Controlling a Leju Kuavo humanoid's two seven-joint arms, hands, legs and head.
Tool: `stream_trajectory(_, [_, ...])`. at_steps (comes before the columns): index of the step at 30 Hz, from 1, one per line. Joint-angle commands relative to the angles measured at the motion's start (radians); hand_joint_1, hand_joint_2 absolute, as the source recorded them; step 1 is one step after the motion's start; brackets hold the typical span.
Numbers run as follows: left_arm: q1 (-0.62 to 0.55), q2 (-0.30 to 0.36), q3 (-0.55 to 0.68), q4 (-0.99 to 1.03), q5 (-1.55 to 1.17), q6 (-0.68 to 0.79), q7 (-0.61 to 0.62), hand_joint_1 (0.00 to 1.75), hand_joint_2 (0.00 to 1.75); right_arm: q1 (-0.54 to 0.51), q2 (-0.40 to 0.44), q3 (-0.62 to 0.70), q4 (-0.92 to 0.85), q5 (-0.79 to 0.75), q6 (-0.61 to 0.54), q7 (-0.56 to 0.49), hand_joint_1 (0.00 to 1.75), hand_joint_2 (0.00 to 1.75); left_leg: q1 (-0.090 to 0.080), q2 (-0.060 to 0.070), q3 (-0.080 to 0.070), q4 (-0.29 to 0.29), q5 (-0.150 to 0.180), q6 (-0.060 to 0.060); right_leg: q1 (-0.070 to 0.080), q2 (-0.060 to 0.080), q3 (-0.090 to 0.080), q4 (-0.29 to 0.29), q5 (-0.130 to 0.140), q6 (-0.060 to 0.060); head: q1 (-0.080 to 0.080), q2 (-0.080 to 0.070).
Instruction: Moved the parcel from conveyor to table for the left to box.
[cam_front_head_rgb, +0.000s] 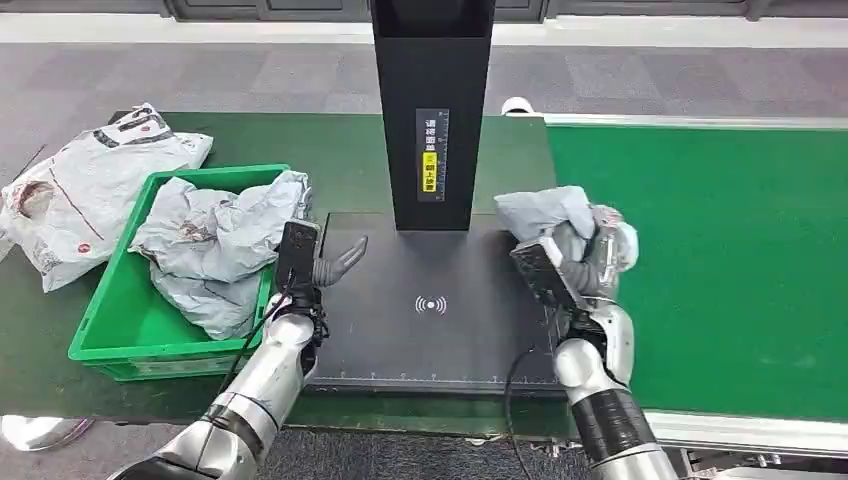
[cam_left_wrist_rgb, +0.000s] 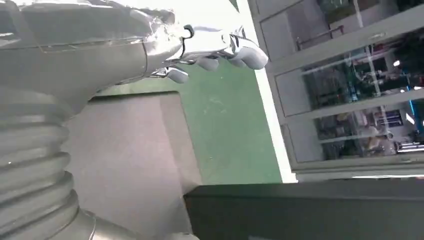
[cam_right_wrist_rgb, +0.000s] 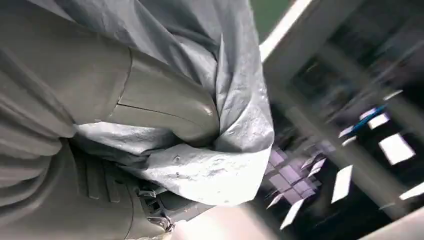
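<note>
Green conveyor belt (cam_front_head_rgb: 720, 260) runs off to the right of the black scanner plate (cam_front_head_rgb: 430, 300); a darker green table (cam_front_head_rgb: 330, 150) sits to its left and behind it, with the black scanner post (cam_front_head_rgb: 433, 110) standing at the plate's back edge.

My right hand (cam_front_head_rgb: 580, 255) is closed around a grey poly-bag parcel (cam_front_head_rgb: 545, 212). Right wrist view confirms it: thumb pressed into the crumpled film (cam_right_wrist_rgb: 230, 100), bag wrapped over the hand. The parcel sits at the plate's right edge, right on the line between belt and plate. Can't tell whether it's resting on the plate or held just above it.

My left hand (cam_front_head_rgb: 335, 262) is at the plate's left edge, fingers spread and pointing in over the plate, holding nothing. Left wrist view shows the same: open fingers (cam_left_wrist_rgb: 240, 50), nothing in them.

The green bin (cam_front_head_rgb: 110, 330), left of the plate, already holds grey parcels (cam_front_head_rgb: 215, 245). More white-grey bags (cam_front_head_rgb: 85, 185) lie on the table beyond the bin, away from the plate.

Status, my read:
- pick off the belt: done
- carry to the plate: nearly done, parcel only at the edge
- left to do: set it down mid-plate, release, then left hand takes it and drops it in the bin

Left hand looks staged for that handover.
</note>
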Motion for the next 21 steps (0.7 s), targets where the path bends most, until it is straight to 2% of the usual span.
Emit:
stream_trajectory(1, [-0.046,0.021,-0.046,0.037,0.019,0.006,0.002,0.00,1.75,0.007,-0.033,0.439,0.020,-0.105,0.187,0.037,1.75,1.75,0.002,0.002,0.003,-0.001,-0.001,0.000,0.002,0.002,0.003,-0.003,0.000,-0.001,0.000,0.000])
stream_trajectory(3, [-0.044,0.022,-0.059,0.036,0.024,0.002,0.002,0.00,1.75,0.006,-0.031,0.473,0.060,-0.117,0.222,0.045,1.75,1.75,0.001,0.002,0.002,-0.001,-0.001,0.000,0.001,0.002,0.003,-0.002,0.000,-0.001,0.000,0.000])
stream_trajectory(7, [-0.043,0.024,-0.064,0.035,0.029,0.004,0.002,0.00,1.75,-0.007,-0.031,0.481,0.082,-0.132,0.220,0.042,1.75,1.75,0.001,0.001,0.001,-0.001,-0.001,0.000,0.001,0.001,0.002,-0.002,0.000,-0.001,0.000,0.000])
stream_trajectory(8, [-0.044,0.026,-0.070,0.035,0.032,-0.001,0.003,0.00,1.75,-0.013,-0.034,0.490,0.092,-0.140,0.247,0.057,1.75,1.75,0.001,0.000,0.002,-0.001,-0.001,0.000,0.001,0.000,0.003,-0.003,0.000,-0.001,0.000,0.000])
stream_trajectory(9, [-0.046,0.029,-0.085,0.038,0.036,-0.014,0.008,0.00,1.75,-0.021,-0.045,0.517,0.116,-0.158,0.337,0.093,1.75,1.75,0.001,0.000,0.001,-0.001,-0.001,0.000,0.001,0.001,0.002,-0.002,0.000,-0.001,0.000,0.000])
stream_trajectory(10, [-0.046,0.028,-0.089,0.038,0.039,-0.011,0.009,0.00,1.75,-0.015,-0.053,0.528,0.127,-0.160,0.347,0.097,1.75,1.75,0.000,0.000,0.000,-0.001,-0.001,0.000,0.000,0.001,0.001,-0.002,0.000,0.000,0.000,0.000])
stream_trajectory(11, [-0.050,0.028,-0.103,0.042,0.044,-0.018,0.013,0.00,1.75,-0.022,-0.053,0.548,0.179,-0.193,0.436,0.128,0.87,1.75,0.001,0.000,0.001,-0.001,-0.001,0.000,0.001,0.000,0.002,-0.003,0.000,-0.001,0.000,0.000])
stream_trajectory(12, [-0.052,0.026,-0.110,0.043,0.045,-0.020,0.015,0.00,1.75,-0.016,-0.061,0.559,0.195,-0.194,0.447,0.133,0.00,1.75,0.001,-0.001,0.001,-0.001,-0.001,0.000,0.001,-0.001,0.002,-0.002,0.000,0.000,0.000,0.000])
stream_trajectory(13, [-0.058,0.024,-0.120,0.046,0.050,-0.022,0.019,0.00,1.75,-0.029,-0.070,0.597,0.238,-0.177,0.482,0.160,0.00,1.75,0.001,-0.001,0.002,-0.002,-0.001,0.000,0.002,-0.001,0.004,-0.004,0.000,-0.001,0.000,0.000])
stream_trajectory(18, [-0.056,0.025,-0.125,0.036,0.068,-0.014,0.015,0.00,1.75,-0.046,-0.073,0.611,0.271,-0.184,0.482,0.173,0.00,1.75,0.001,-0.001,0.001,-0.001,0.000,0.001,0.001,-0.001,0.003,-0.003,0.000,0.000,0.000,0.000])
stream_trajectory(21, [-0.027,0.029,-0.115,-0.014,0.092,0.002,0.001,0.00,1.75,-0.036,-0.079,0.565,0.216,-0.218,0.387,0.125,0.00,1.75,0.000,0.000,0.001,-0.001,-0.001,0.001,0.001,0.000,0.002,-0.003,0.000,0.000,0.000,0.000])
